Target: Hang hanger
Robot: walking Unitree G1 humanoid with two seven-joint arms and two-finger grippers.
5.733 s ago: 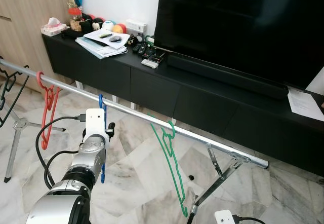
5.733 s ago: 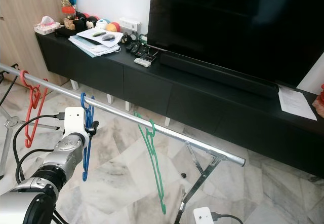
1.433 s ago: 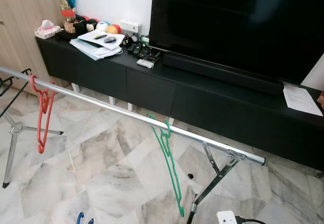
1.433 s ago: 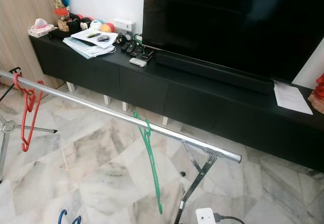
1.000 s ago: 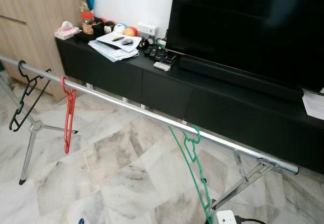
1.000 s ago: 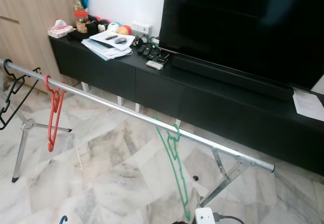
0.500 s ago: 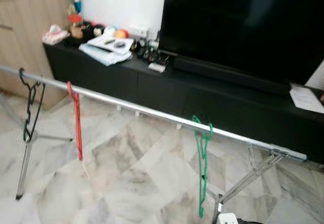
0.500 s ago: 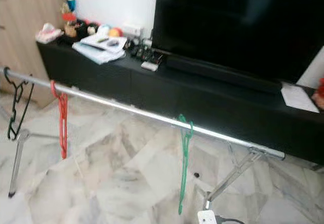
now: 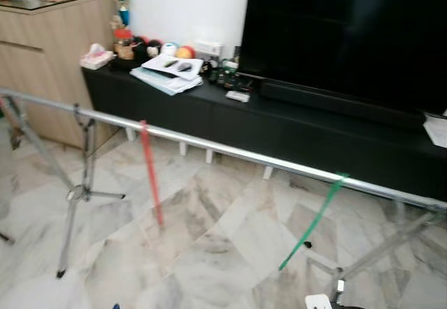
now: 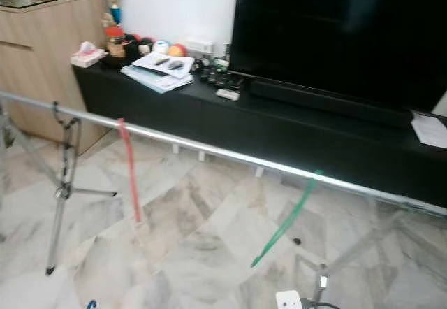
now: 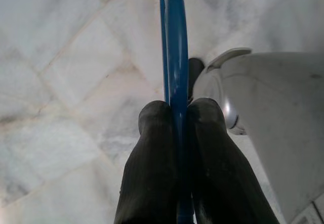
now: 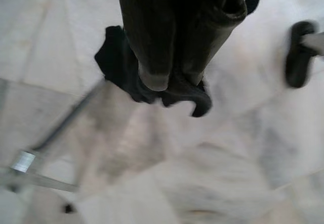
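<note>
Low at the near left, the left end effector (image 11: 177, 115) is clamped on the blue hanger (image 11: 174, 41), shaft running out past the fingertips. Rail (image 9: 230, 152) sits far and above, long axis left-right; the bare stretch between red hanger (image 9: 149, 173) and green hanger (image 9: 316, 214) suits the left arm. Right end effector (image 12: 172, 79): fingers together, holding something black.

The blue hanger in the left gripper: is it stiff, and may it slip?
The blue hanger runs straight out from the left gripper without sagging, so it is probably stiff and light. Its bar looks thin and smooth, and the shut jaws pinch only a short part, so it may swivel or slide.
</note>
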